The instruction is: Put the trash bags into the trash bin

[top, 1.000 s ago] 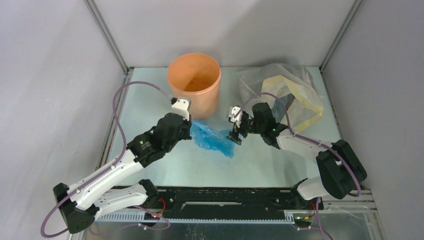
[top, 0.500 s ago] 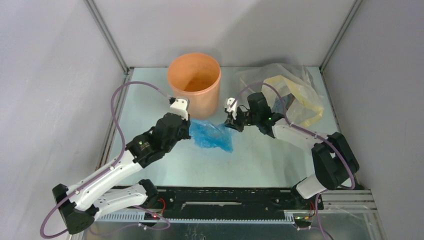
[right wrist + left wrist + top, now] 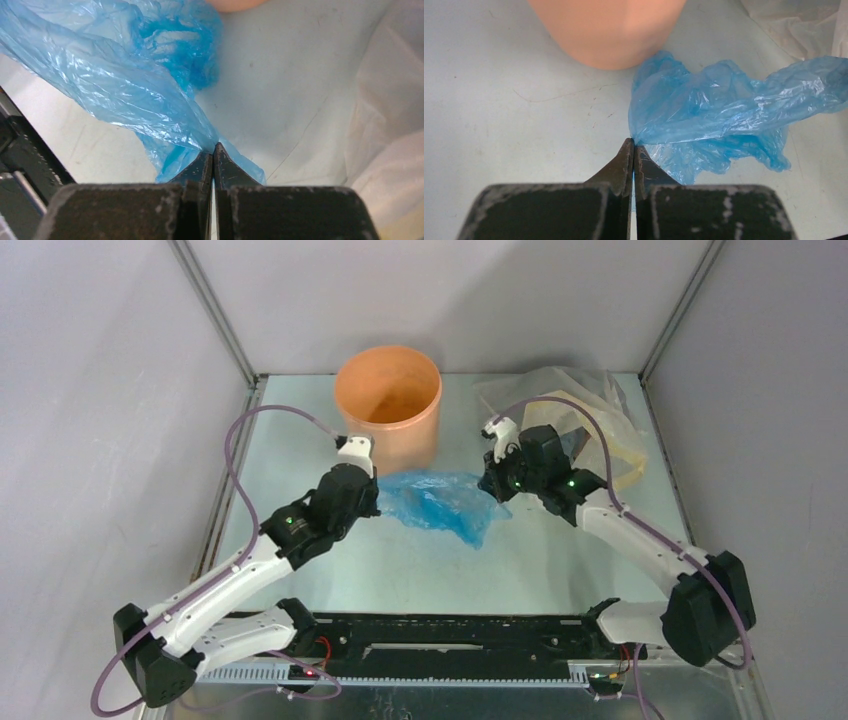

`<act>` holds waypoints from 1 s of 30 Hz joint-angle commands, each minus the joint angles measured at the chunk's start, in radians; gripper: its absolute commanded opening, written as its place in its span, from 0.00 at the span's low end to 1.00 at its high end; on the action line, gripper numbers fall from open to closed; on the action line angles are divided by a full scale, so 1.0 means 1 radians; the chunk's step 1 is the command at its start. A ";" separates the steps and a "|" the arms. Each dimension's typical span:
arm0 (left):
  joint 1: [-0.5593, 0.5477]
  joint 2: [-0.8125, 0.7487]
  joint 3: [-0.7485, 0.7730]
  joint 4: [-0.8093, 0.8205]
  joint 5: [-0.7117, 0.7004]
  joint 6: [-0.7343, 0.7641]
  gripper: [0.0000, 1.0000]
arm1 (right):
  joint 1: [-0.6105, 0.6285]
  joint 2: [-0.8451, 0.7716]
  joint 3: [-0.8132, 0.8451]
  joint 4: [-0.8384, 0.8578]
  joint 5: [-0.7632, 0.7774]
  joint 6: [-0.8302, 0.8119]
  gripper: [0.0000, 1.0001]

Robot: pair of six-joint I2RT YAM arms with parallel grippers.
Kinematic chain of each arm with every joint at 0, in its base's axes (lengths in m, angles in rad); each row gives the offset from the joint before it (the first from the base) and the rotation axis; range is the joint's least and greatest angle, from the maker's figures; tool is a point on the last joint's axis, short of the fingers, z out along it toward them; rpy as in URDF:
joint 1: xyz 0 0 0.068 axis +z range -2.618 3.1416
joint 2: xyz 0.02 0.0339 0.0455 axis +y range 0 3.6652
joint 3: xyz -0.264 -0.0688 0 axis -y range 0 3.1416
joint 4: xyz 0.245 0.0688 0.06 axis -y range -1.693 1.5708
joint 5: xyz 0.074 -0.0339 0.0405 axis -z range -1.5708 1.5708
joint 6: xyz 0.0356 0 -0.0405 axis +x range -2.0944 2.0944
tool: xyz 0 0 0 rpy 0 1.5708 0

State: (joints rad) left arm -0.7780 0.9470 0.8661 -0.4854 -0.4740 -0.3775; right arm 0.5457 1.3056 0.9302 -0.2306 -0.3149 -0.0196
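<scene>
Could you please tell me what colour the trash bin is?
The trash bin is orange-tan, clearest in the top external view.

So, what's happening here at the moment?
Both arms have the blue bag. The left end effector is shut on one end and the right end effector on the other. The bag is spread between them just in front of the bin, not yet inside.

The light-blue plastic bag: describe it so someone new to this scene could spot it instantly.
Find the round orange-tan plastic bin at the back. Just in front of its base stretches the crinkly, translucent light-blue film bag, pinched at either end by the left gripper and right gripper. Unlike the larger yellowish-clear plastic bag to the right, it is blue.
</scene>
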 commanded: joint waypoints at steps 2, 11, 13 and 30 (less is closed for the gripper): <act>0.010 0.028 0.111 -0.007 0.091 0.001 0.00 | 0.028 -0.134 0.122 -0.161 0.092 0.197 0.00; 0.011 0.025 0.752 -0.167 0.382 0.065 0.02 | 0.103 -0.238 0.797 -0.392 0.058 0.261 0.00; 0.012 -0.037 0.762 -0.104 0.448 0.040 0.06 | 0.112 -0.273 0.804 -0.356 0.052 0.278 0.00; -0.057 -0.205 -0.259 0.240 0.555 -0.214 0.06 | 0.136 -0.656 -0.207 -0.262 0.143 0.448 0.00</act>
State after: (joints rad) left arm -0.8146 0.8146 0.5671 -0.3359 0.0643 -0.5270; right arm 0.6632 0.7647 0.7033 -0.5682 -0.1776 0.3706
